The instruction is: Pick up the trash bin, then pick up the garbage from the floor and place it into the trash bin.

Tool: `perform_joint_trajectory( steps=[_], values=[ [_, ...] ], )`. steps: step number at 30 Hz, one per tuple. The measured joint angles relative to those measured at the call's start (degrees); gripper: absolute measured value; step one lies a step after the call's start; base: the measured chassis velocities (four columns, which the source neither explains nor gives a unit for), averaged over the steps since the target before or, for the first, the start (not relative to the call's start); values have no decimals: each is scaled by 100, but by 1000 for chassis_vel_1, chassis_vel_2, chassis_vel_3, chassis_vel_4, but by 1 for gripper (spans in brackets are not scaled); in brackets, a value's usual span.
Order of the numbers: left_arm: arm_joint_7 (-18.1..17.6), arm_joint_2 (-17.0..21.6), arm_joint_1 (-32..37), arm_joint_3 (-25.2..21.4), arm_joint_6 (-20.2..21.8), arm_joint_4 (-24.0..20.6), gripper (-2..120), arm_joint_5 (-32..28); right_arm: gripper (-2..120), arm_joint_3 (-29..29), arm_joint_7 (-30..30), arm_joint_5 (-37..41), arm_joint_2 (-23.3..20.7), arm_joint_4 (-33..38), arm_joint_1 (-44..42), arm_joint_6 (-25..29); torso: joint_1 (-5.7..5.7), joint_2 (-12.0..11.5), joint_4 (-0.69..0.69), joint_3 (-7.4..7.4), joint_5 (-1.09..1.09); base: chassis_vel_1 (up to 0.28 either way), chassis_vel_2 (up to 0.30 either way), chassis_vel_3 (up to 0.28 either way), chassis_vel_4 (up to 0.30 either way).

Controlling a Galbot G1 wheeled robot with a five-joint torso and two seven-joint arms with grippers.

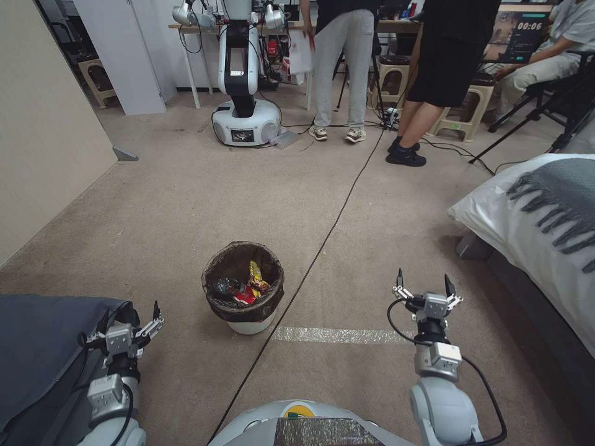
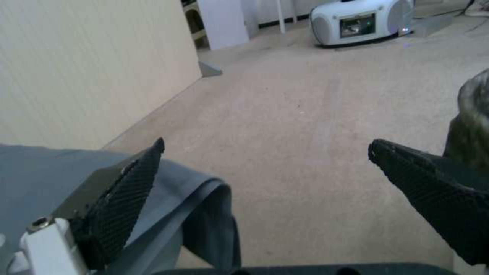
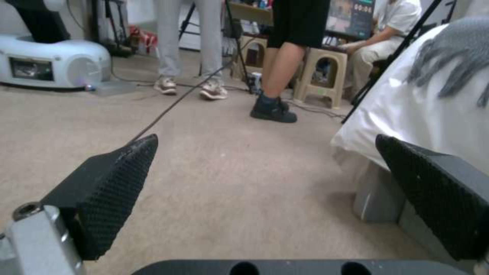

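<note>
The floor (image 1: 186, 204), beige carpet, is spreading out ahead of me, and I am taking the trash bin (image 1: 243, 288) as my landmark. To the bin's right, well apart from it, a bed (image 1: 533, 217) with white bedding and a grey fringed blanket (image 1: 561, 192) is lying along the edge of the room. Far beyond the bin, another white robot (image 1: 243, 87) is standing on its round base. A thin dark cable (image 1: 322, 238) is running diagonally across the carpet, passing close by the bin's right side, and a pale strip of tape (image 1: 338, 335) is lying just to the right of the bin's foot.

The bin itself is standing upright on the carpet, its dark bag folded over the rim. Inside it the garbage (image 1: 251, 286) is resting: a yellow wrapper, something red, and what is possibly a small clear bottle.

My left gripper (image 1: 131, 325) is hovering nearer to me than the bin and to its left, fingers spread apart and holding nothing. My right gripper (image 1: 424, 291) is hanging to the bin's right, well clear of it, also spread apart and holding nothing.
</note>
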Motion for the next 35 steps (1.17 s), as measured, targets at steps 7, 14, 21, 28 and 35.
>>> perform_joint_trajectory(
  steps=[7, 14, 21, 28, 35],
  values=[
    [-25, 67, 80, -40, -233, 126, 100, 101, 100, -130, 11, -132, 124, 70, -273, 187, 0, 0, 0, 0, 0, 0, 0, 0, 0],
    [-3, 29, 8, -30, -238, 83, 100, 123, 100, -135, 10, -223, 112, 126, -258, 232, 0, 0, 1, 0, 0, 0, 0, 0, 0],
    [20, 22, -15, -37, -210, 49, 100, 130, 100, -115, 11, -249, 91, 143, -241, 237, 0, 0, 1, 1, 0, 0, 0, 0, 0],
    [23, 23, -19, -40, -193, 43, 100, 128, 100, -112, 11, -250, 89, 144, -237, 237, 0, 0, 1, 1, 0, 0, 0, 0, 0],
    [25, 25, -22, -40, -185, 38, 100, 123, 100, -109, 9, -250, 86, 144, -235, 237, 0, 0, 1, 1, 0, 0, 0, 0, 0]
  ],
)
